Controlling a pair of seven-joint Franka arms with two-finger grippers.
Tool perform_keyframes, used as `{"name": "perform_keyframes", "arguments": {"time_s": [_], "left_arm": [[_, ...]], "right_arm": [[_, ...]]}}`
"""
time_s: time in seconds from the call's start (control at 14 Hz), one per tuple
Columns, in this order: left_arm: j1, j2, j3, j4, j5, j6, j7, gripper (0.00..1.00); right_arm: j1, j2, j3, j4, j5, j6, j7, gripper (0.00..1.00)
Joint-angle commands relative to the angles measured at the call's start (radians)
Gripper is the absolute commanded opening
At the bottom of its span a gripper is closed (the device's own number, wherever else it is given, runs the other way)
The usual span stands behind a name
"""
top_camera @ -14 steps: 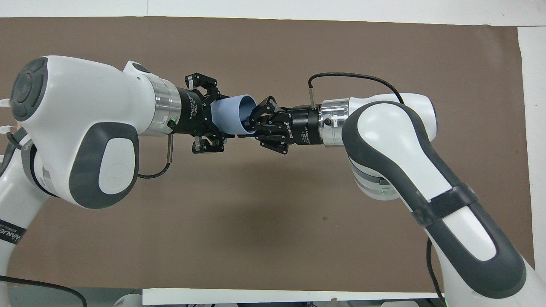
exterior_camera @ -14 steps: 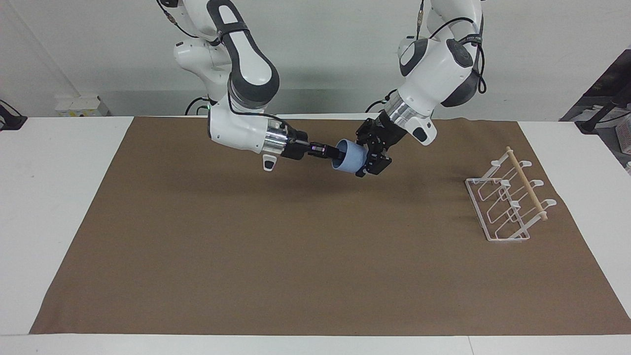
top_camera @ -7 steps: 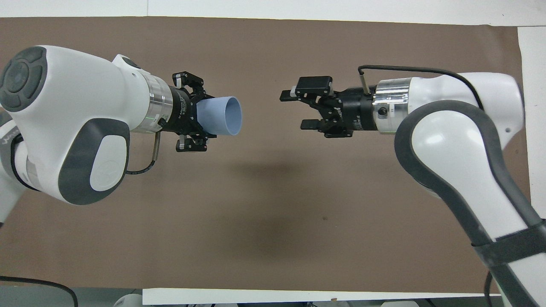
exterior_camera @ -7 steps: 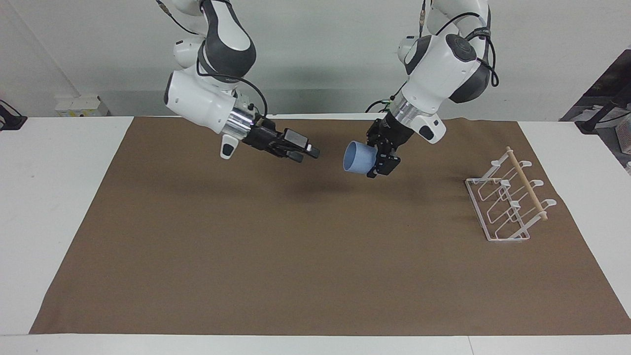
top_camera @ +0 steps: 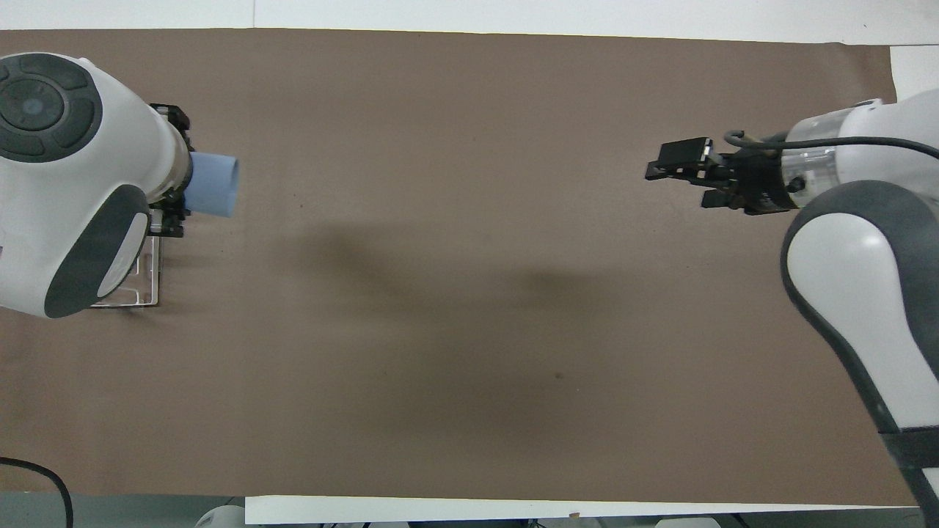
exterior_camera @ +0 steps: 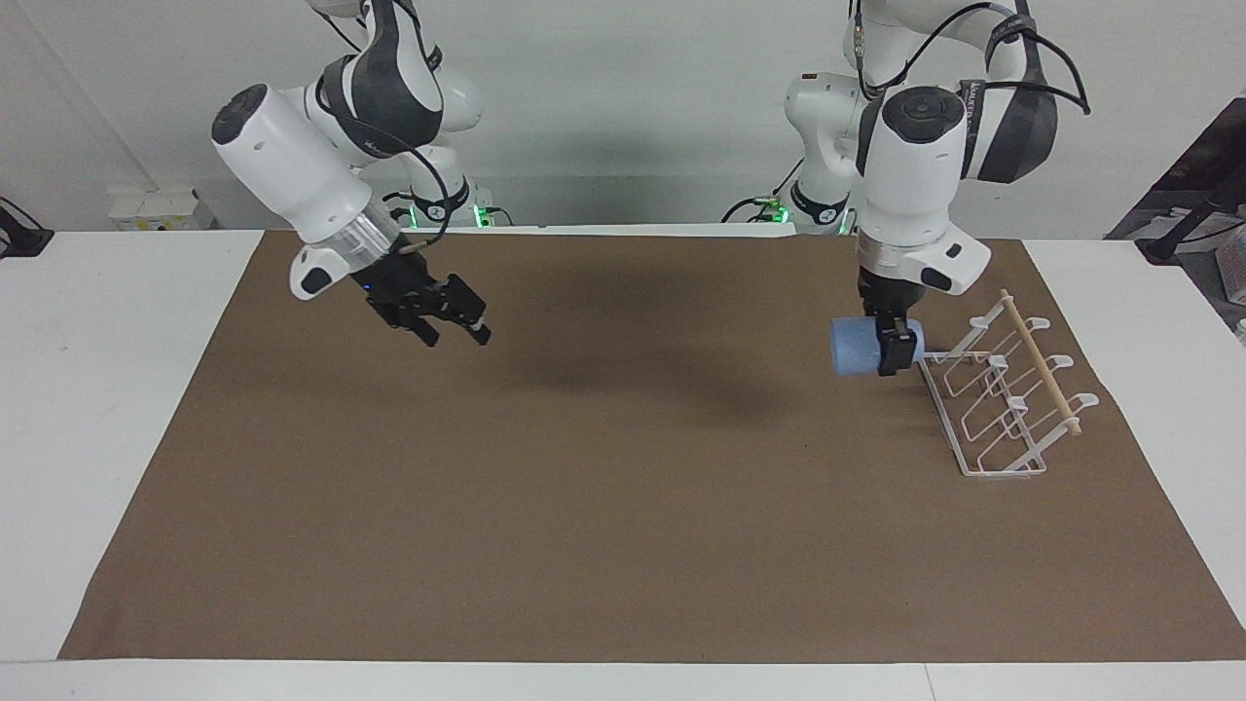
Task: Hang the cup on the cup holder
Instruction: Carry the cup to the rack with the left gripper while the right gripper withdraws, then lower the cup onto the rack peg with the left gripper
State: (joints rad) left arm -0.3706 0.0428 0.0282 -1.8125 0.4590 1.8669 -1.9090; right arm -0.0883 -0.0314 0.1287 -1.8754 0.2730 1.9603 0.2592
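Note:
My left gripper (exterior_camera: 888, 352) is shut on the light-blue cup (exterior_camera: 853, 346). It holds the cup on its side in the air, open rim turned toward the right arm's end. The cup is over the brown mat, just beside the white wire cup holder (exterior_camera: 1003, 401) at the left arm's end, apart from its prongs. In the overhead view the cup (top_camera: 214, 185) sticks out from under the left arm, which hides most of the cup holder (top_camera: 141, 287). My right gripper (exterior_camera: 456, 336) is open and empty, raised over the mat at the right arm's end; it also shows in the overhead view (top_camera: 688, 174).
The brown mat (exterior_camera: 604, 506) covers most of the white table (exterior_camera: 117, 389). The cup holder's wooden dowel (exterior_camera: 1040, 362) runs along its top, on the side away from the cup.
The right gripper let go of the cup's rim, opened and drew back toward its own end. The left gripper carried the cup across to the cup holder.

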Motion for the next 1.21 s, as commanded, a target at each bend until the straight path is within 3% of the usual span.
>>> {"name": "perform_keyframes", "arguments": {"time_s": [0.0,0.36,0.5,0.79,0.93,1.14], "left_arm": [[0.061,0.006,-0.007,-0.013,0.223,-0.031,-0.001,0.37],[0.065,0.081,-0.008,-0.05,0.625,-0.089,-0.007,0.36],[0.067,0.086,-0.008,-0.05,0.671,-0.069,-0.008,0.36],[0.082,0.08,-0.011,-0.08,0.675,-0.008,-0.012,0.36],[0.091,0.084,-0.011,-0.083,0.665,0.003,-0.027,0.36],[0.096,0.147,-0.008,-0.076,0.667,-0.003,-0.053,0.36]], "right_arm": [[-0.062,0.007,0.012,0.163,-0.211,-0.211,-0.014,0.99],[-0.087,0.028,-0.032,0.39,-0.319,-0.561,-0.108,0.99],[-0.099,0.045,-0.04,0.413,-0.321,-0.638,-0.202,0.99],[-0.006,0.036,-0.112,0.386,-0.327,-0.65,-0.227,0.99],[-0.005,0.035,-0.113,0.383,-0.327,-0.649,-0.227,0.99],[0.001,0.031,-0.112,0.377,-0.328,-0.65,-0.227,0.99]]}}
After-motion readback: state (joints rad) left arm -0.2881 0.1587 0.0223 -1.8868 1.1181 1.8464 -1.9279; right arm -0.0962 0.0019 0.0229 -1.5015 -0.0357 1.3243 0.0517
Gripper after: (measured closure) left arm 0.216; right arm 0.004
